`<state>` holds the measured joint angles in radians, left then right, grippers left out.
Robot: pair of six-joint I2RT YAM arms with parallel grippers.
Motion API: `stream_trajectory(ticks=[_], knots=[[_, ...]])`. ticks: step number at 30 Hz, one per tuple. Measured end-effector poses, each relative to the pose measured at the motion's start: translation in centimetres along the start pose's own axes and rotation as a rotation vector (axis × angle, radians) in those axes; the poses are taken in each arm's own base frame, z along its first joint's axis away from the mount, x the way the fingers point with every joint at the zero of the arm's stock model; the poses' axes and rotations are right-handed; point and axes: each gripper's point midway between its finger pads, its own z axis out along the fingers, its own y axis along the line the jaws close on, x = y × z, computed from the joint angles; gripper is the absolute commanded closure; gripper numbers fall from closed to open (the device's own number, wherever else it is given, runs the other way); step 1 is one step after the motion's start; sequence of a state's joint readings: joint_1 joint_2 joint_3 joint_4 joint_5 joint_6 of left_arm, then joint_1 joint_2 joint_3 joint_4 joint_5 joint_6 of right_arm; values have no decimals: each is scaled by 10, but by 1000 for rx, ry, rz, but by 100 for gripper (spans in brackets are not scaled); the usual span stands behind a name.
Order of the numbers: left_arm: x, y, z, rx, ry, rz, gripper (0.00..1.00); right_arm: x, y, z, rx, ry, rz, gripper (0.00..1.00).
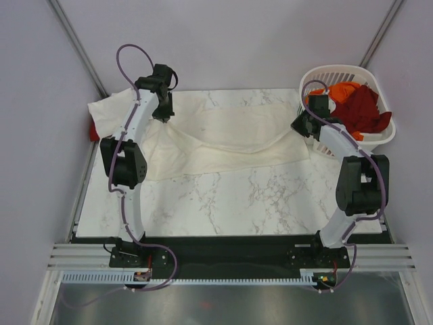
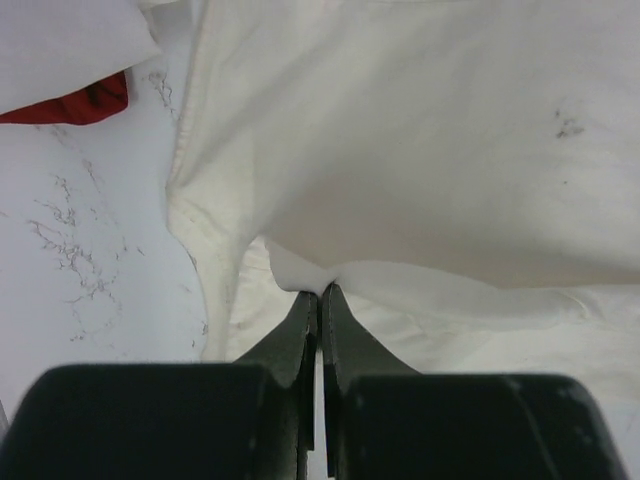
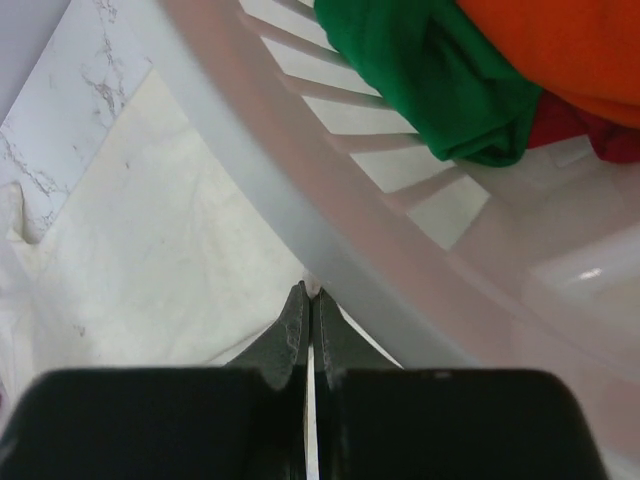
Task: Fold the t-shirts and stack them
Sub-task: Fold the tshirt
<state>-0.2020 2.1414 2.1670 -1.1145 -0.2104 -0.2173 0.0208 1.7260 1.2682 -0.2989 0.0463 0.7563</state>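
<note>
The cream cotton t-shirt (image 1: 223, 139) lies across the bench's (image 1: 223, 203) far half; my left gripper (image 2: 320, 292) pinches it near the far-left corner, my right gripper (image 3: 308, 292) pinches its edge beside the white slatted plastic basket (image 1: 338, 68); I'd pull both evenly, keeping cloth taut.
</note>
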Motion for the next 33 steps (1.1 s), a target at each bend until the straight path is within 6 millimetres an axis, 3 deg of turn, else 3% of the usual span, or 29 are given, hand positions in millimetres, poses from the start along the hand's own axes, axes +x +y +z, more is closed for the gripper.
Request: stream_trajectory(ticks=[2, 3, 4, 5, 6, 7, 8, 9, 11, 12, 13, 16, 20, 23, 25, 27, 31, 33], knots=[[2, 1, 14, -13, 24, 3, 95, 1, 6, 7, 3, -4, -10, 95], [2, 1, 22, -20, 35, 5, 87, 1, 8, 10, 8, -10, -14, 86], [5, 3, 37, -32, 57, 6, 73, -1, 12, 15, 21, -25, -21, 68], [5, 3, 39, -33, 59, 5, 63, -1, 12, 15, 22, -28, -21, 68], [6, 4, 46, -37, 74, 10, 60, -3, 14, 17, 32, -39, -24, 62], [5, 5, 55, -41, 82, 7, 55, -7, 18, 17, 44, -59, -28, 43], [2, 4, 64, -41, 83, 3, 39, -12, 22, 17, 50, -79, -23, 38], [1, 6, 72, -42, 84, 3, 33, -14, 26, 15, 51, -89, -29, 37], [2, 7, 82, -46, 96, -4, 22, -23, 27, 11, 83, -137, -27, 20], [4, 9, 83, -50, 104, -6, 21, -26, 27, 9, 92, -153, -21, 11], [5, 12, 83, -56, 108, -10, 20, -27, 27, 5, 103, -164, -19, 2], [1, 18, 67, -71, 85, -25, 19, -30, 22, -7, 147, -192, -23, 2], [21, 36, 11, -107, 54, -89, 20, -33, 14, -22, 174, -210, -26, 2], [57, 48, -39, -82, 5, -158, 20, -22, 5, -37, 177, -221, -61, 2], [85, 50, -55, -49, -4, -201, 21, -4, -1, -41, 164, -204, -93, 2], [119, 48, -49, -12, 15, -253, 23, 21, -5, -41, 144, -163, -128, 2], [195, 36, 0, 16, 164, -345, 22, 81, -22, -34, 120, -19, -198, 2], [232, 36, 11, -2, 243, -375, 21, 100, -34, -33, 115, 37, -214, 2]])
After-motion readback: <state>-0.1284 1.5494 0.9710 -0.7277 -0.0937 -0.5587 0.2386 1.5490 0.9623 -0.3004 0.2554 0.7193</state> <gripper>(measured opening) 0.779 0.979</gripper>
